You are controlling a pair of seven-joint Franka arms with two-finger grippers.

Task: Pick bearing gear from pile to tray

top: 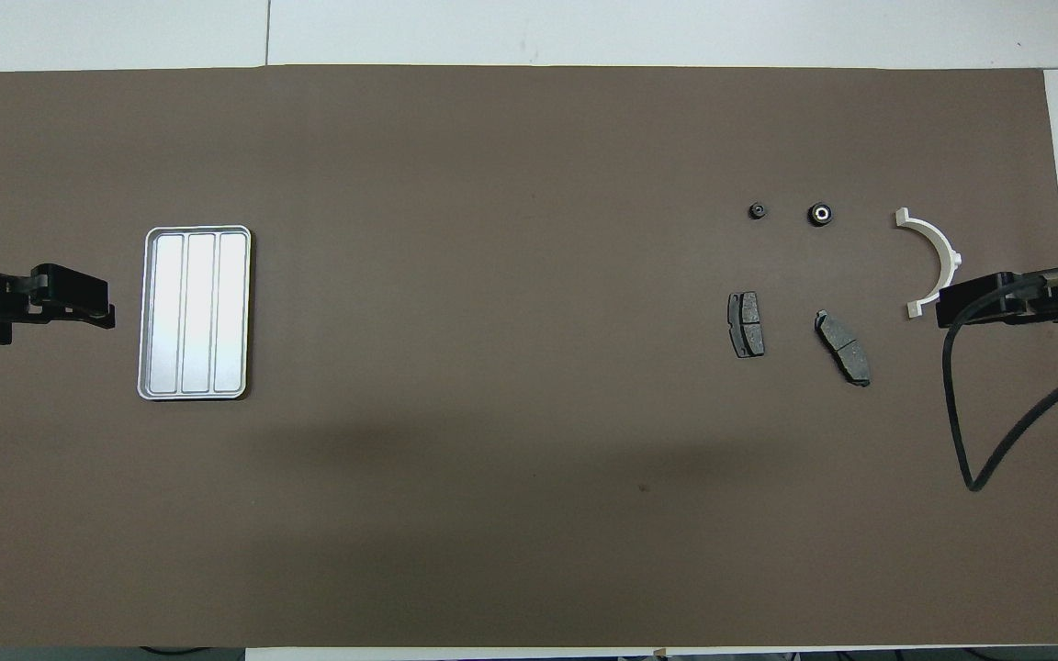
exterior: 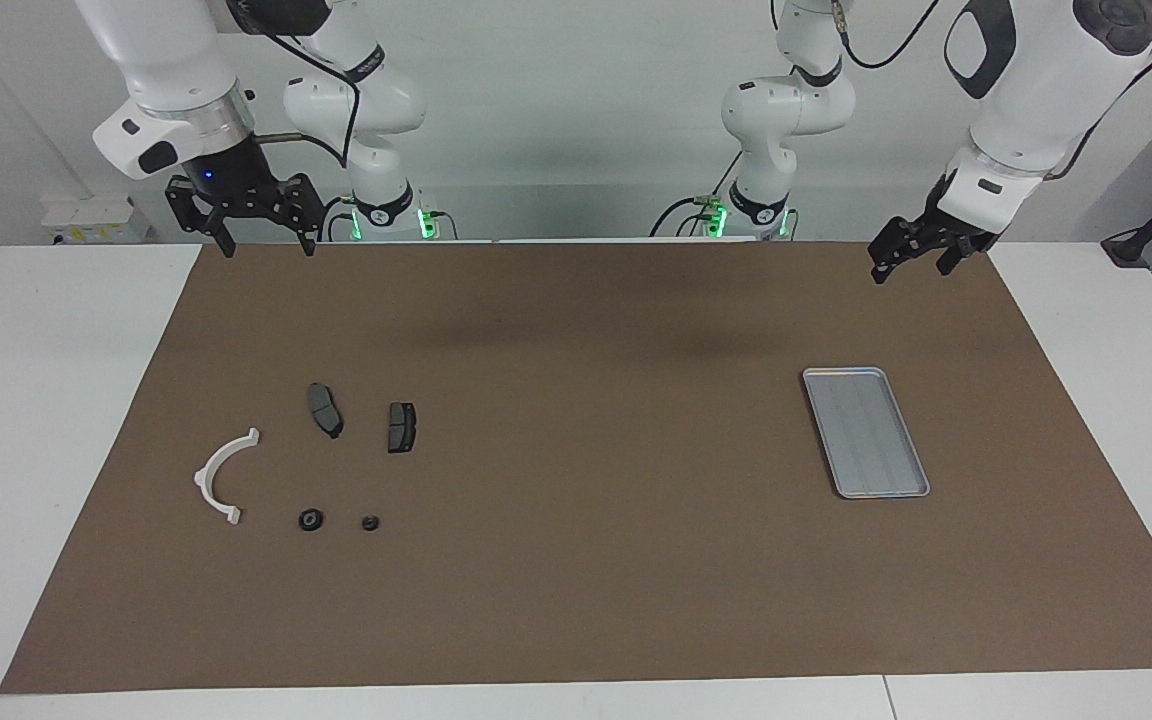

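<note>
Bearing gear, small black round metal ring point(exterior: 311, 520), w/ pile at right arm's end, farther from robots than grey brake pads point(exterior: 325, 409). Right end effector point(exterior: 264, 243) spread, raised; left end effector point(exterior: 918, 258) spread nr silver rectangular tray point(exterior: 865, 432). Risk: grabbing smaller black piece point(exterior: 370, 522) beside it.

mat: brown mat point(exterior: 576, 560) flat on white table point(exterior: 46, 420) | covers most of the tabletop

Bright, even overhead light, sharp focus.
Soft shadows darkened the brown mat point(exterior: 576, 500); the tray point(top: 148, 312) glared white.
</note>
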